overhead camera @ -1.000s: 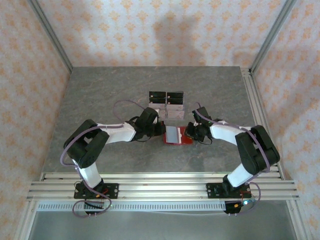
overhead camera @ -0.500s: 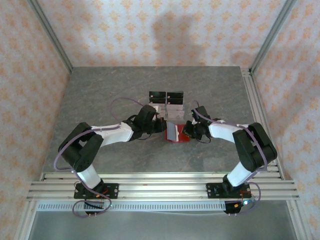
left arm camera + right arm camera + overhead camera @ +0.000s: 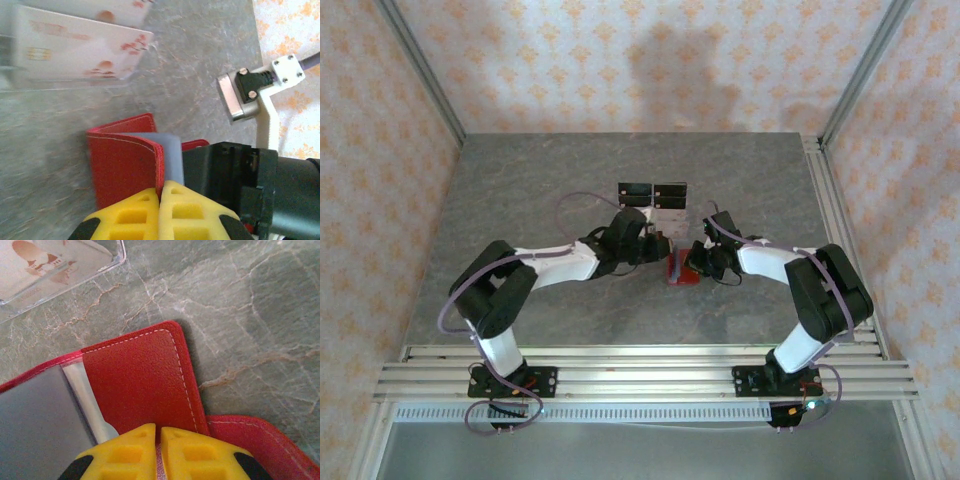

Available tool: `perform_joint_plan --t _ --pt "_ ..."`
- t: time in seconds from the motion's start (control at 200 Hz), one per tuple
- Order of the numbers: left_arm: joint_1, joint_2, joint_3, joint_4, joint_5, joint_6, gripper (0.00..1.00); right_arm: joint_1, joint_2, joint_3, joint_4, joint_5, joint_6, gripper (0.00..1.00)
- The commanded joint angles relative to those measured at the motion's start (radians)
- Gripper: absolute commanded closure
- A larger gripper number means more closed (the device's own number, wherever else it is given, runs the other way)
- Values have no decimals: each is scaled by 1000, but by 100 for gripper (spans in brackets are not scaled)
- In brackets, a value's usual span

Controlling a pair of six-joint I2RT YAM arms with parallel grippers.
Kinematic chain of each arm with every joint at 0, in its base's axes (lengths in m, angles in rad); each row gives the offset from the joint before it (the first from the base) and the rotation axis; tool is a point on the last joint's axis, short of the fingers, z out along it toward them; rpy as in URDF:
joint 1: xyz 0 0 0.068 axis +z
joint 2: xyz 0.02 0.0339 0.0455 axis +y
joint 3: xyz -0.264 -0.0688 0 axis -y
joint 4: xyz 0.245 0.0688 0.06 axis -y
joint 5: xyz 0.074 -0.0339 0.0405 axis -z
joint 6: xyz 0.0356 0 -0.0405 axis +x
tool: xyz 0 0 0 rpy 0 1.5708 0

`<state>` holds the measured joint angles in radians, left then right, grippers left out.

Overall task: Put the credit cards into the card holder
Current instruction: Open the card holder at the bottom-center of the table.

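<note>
The red card holder stands half folded between both grippers. My left gripper is shut on the edge of its raised red flap. A grey-blue panel sits just behind the flap; I cannot tell whether it is a card or an inner pocket. My right gripper is shut on the holder's other red half, with grey lining to its left. Pale credit cards with a chip and red marks stand in the clear holder behind.
The clear plastic stand with black blocks sits just beyond the wallet, close to both wrists. Its clear corner is near the right gripper. The right arm's black body is right beside the left fingers.
My left gripper has swung right, lifting the wallet's left half up and over. The wallet went from lying spread open to nearly folded. The right gripper has barely moved.
</note>
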<state>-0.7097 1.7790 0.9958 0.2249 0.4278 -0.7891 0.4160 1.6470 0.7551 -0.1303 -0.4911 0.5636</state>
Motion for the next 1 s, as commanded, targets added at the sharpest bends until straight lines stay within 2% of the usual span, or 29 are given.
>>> perform_joint_plan --t 0.0,0.28,0.395,0.575,0.731,0.891,0.996 --pt "-28 56 42 13 34 -31 100 15 140 -63 -92 65 -15 88" --pt "-24 1 2 -104 -65 6 100 15 92 -70 -122 78 -12 87" --pt "-6 -49 -33 -162 -94 34 100 12 21 -83 -161 102 -10 81" --pt "29 -101 -67 -225 -100 89 100 7 -164 -87 -288 177 -3 66" --pt "38 -117 -72 -249 -96 112 100 4 -322 -70 -386 223 10 61" --pt "38 -123 -88 -255 -98 117 100 4 -400 -20 -439 203 1 58" --pt "38 -130 -105 -259 -108 124 100 13 -384 21 -428 147 -20 54"
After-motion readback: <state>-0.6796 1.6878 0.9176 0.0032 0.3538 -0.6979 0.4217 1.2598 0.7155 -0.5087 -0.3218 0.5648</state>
